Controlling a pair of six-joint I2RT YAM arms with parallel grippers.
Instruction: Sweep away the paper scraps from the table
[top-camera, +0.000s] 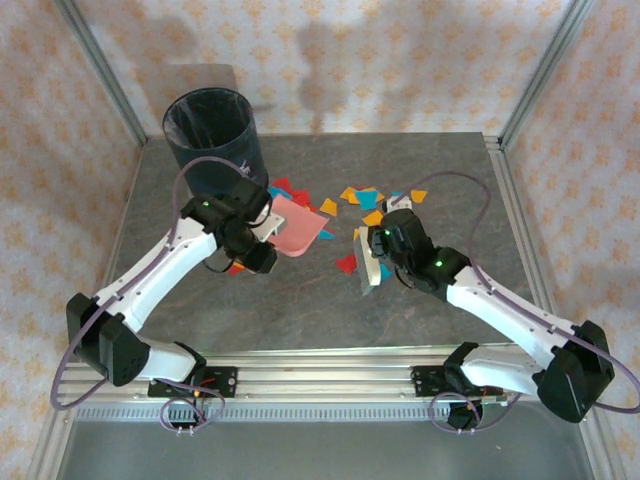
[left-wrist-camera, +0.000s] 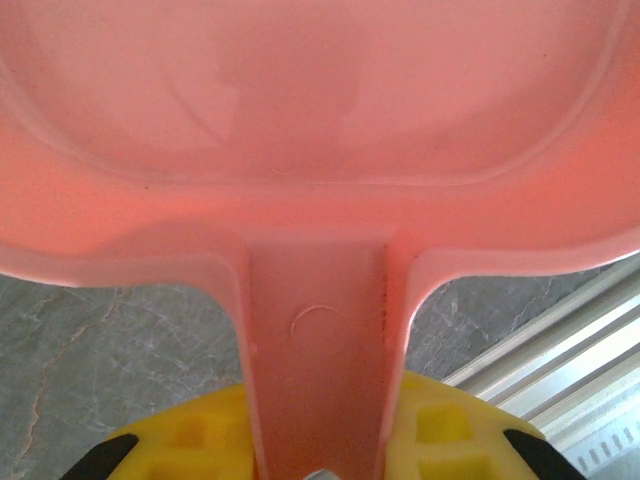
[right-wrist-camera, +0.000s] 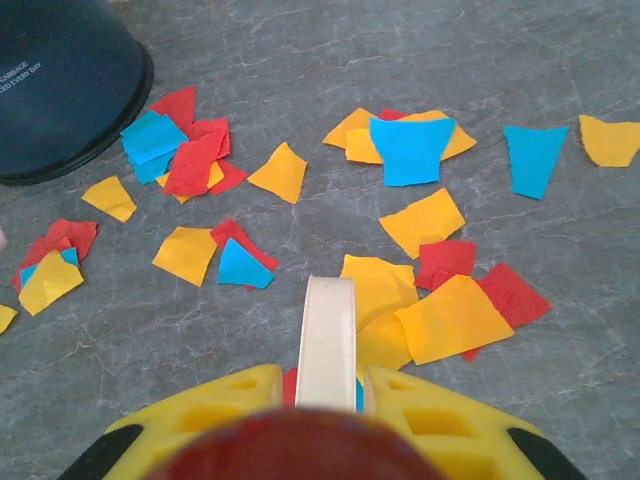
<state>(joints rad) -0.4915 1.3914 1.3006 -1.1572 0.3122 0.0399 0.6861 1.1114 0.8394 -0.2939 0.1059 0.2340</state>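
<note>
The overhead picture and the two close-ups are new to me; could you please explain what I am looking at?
Two robot arms are bolted at the near edge of a grey table. The overhead picture comes from a fixed camera above and behind them. Each close-up comes from a camera on one wrist, so its yellow fingers show at the bottom. The left gripper is shut on the handle of a pink dustpan. The right gripper is shut on a pale tool, probably a small brush. Red, orange and blue paper scraps lie on the table, beside a dark bin.
</note>
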